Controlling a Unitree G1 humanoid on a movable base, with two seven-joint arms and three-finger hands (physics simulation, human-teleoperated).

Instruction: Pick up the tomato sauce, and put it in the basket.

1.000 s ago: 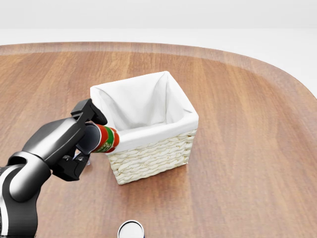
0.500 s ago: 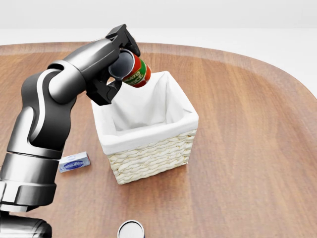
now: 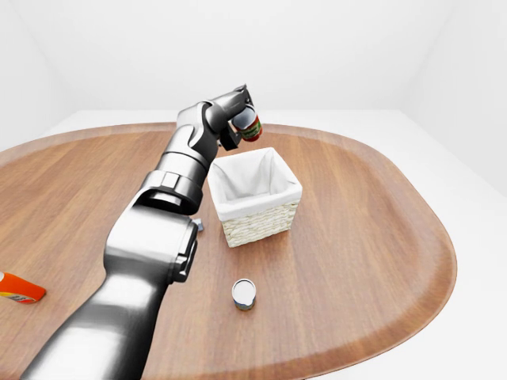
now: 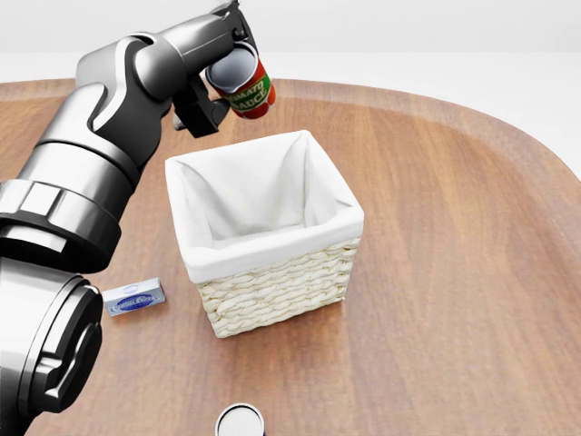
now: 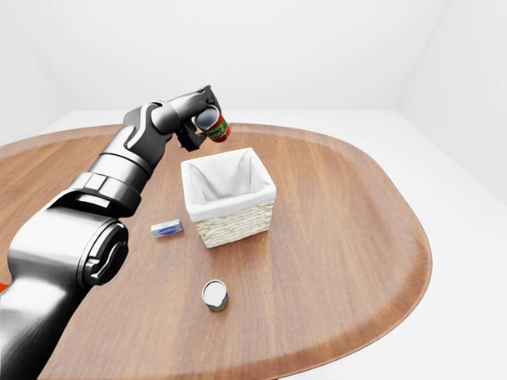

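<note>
While clamped in left hand (image 4: pixel 218 77), cylindrical tomato sauce (image 4: pixel 247 88), above square cloth-lined wicker basket (image 4: pixel 281 282)

A small blue-labelled box (image 4: pixel 135 297) lies on the wooden table (image 4: pixel 454 272). A can (image 5: pixel 214 294) lies nearby. An orange-red object (image 3: pixel 20 288) rests at the left-eye view's left edge.

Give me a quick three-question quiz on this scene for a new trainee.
1. True or false: the can already lies in the basket.
2. Which hand holds the can? A. left hand B. right hand C. neither
3. Fill in: the small blue box lies on the table to the basket's ____ in the head view.

Key: 1. False; it is held in the air above the basket's top-left edge. 2. A. 3. left.
</note>
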